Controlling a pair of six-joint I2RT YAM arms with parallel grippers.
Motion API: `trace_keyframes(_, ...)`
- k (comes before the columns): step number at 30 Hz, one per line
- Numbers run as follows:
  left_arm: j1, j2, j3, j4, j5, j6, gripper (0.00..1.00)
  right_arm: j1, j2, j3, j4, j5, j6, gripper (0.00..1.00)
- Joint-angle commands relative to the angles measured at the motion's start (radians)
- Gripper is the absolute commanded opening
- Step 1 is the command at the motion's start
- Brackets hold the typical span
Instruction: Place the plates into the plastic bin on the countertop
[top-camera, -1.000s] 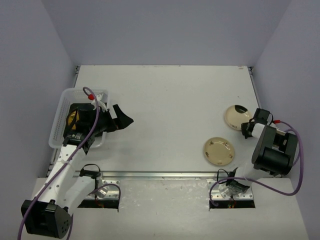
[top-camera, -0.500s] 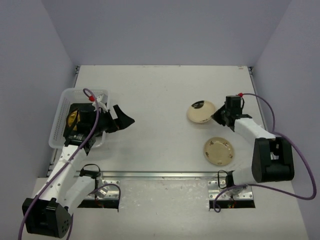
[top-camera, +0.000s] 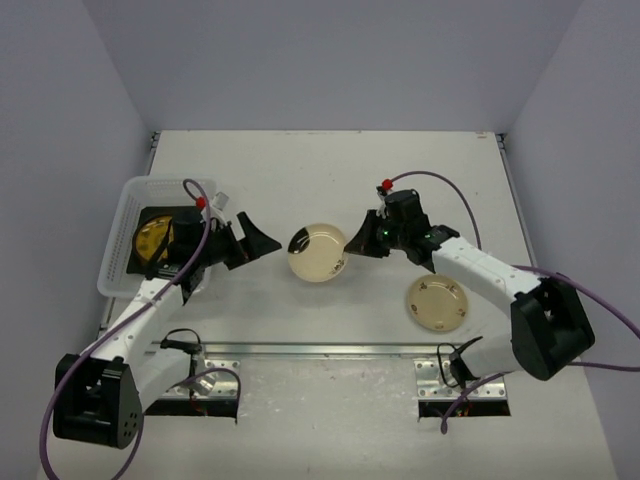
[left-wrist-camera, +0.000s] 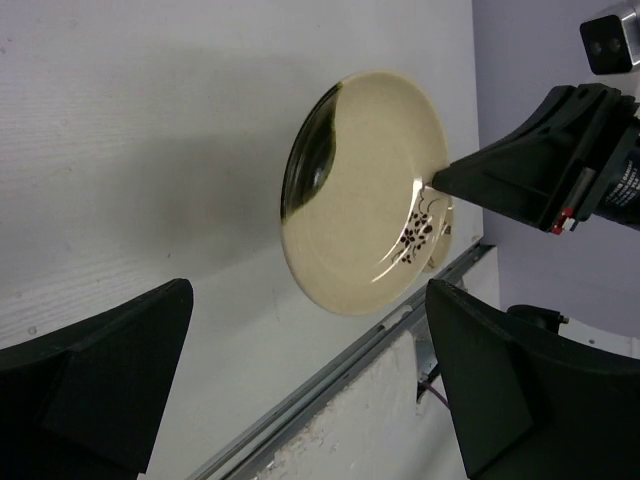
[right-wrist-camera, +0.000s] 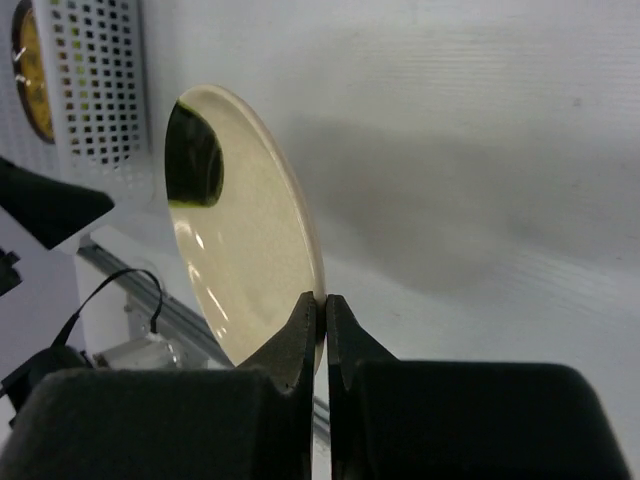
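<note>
Right gripper: clenched on the rim of a cream plate, which is tilted on edge over the middle of the countertop.
Left gripper: fingers spread wide with nothing between them, just left of that plate and facing it.
Second plate: cream, lying flat on the countertop, right of centre, beside the right arm.
Bin: at the countertop's left edge. An amber plate lies inside, partly hidden by the left arm.

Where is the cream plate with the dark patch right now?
The cream plate is held mid-table in the top view, rim pinched by the right gripper, facing the open left gripper.
</note>
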Motion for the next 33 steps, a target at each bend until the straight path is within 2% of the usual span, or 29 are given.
trace_keyframes(1, -0.011, 0.023, -0.006, 0.082, 0.020, 0.003, 1.00, 0.080, -0.057, 0.087, 0.056, -0.112, -0.001, 0.00)
trace_keyframes(4, -0.011, 0.050, -0.014, 0.080, 0.025, 0.015, 0.97, 0.107, -0.069, 0.084, 0.087, -0.145, 0.024, 0.00)
trace_keyframes(7, -0.011, 0.063, -0.022, 0.083, 0.040, 0.012, 0.84, 0.119, -0.073, 0.084, 0.106, -0.189, 0.047, 0.00)
trace_keyframes(9, -0.012, 0.062, -0.020, 0.115, 0.062, 0.004, 0.65, 0.129, -0.065, 0.084, 0.142, -0.211, 0.064, 0.00)
trace_keyframes(11, -0.014, 0.060, -0.009, 0.138, 0.086, -0.002, 0.38, 0.138, -0.055, 0.089, 0.156, -0.218, 0.071, 0.00)
trace_keyframes(12, -0.014, 0.058, -0.008, 0.139, 0.092, -0.002, 0.35, 0.139, -0.051, 0.092, 0.156, -0.217, 0.072, 0.00)
trace_keyframes(13, -0.014, 0.053, 0.005, 0.132, 0.092, -0.002, 0.14, 0.140, -0.049, 0.093, 0.156, -0.214, 0.072, 0.00)
trace_keyframes(14, -0.014, 0.039, 0.023, 0.111, 0.075, 0.003, 0.04, 0.140, -0.049, 0.090, 0.156, -0.204, 0.069, 0.01)
trace_keyframes(15, -0.014, 0.025, 0.040, 0.079, 0.049, 0.009, 0.00, 0.140, -0.050, 0.088, 0.154, -0.193, 0.064, 0.03)
trace_keyframes(16, -0.014, 0.015, 0.058, 0.035, -0.008, 0.013, 0.00, 0.140, -0.053, 0.086, 0.146, -0.183, 0.053, 0.13)
trace_keyframes(17, -0.011, 0.005, 0.087, -0.015, -0.112, 0.016, 0.00, 0.139, -0.061, 0.084, 0.133, -0.162, 0.030, 0.29)
trace_keyframes(18, -0.006, -0.002, 0.140, -0.096, -0.213, 0.018, 0.00, 0.138, -0.075, 0.080, 0.112, -0.124, -0.013, 0.53)
trace_keyframes(19, 0.005, -0.006, 0.175, -0.152, -0.296, 0.015, 0.00, 0.137, -0.089, 0.077, 0.082, -0.087, -0.044, 0.63)
trace_keyframes(21, 0.125, -0.008, 0.244, -0.222, -0.447, -0.012, 0.00, 0.131, -0.126, 0.064, -0.011, 0.020, -0.107, 0.73)
trace_keyframes(26, 0.527, -0.011, 0.268, -0.261, -0.412, -0.070, 0.00, 0.084, -0.238, -0.007, -0.165, 0.296, -0.224, 0.87)
trace_keyframes(29, 0.675, 0.004, 0.253, -0.268, -0.441, -0.095, 0.00, 0.004, -0.322, -0.089, -0.180, 0.282, -0.238, 0.89)
trace_keyframes(33, 0.820, 0.044, 0.225, -0.229, -0.467, -0.107, 0.00, -0.084, -0.414, -0.174, -0.178, 0.236, -0.248, 0.89)
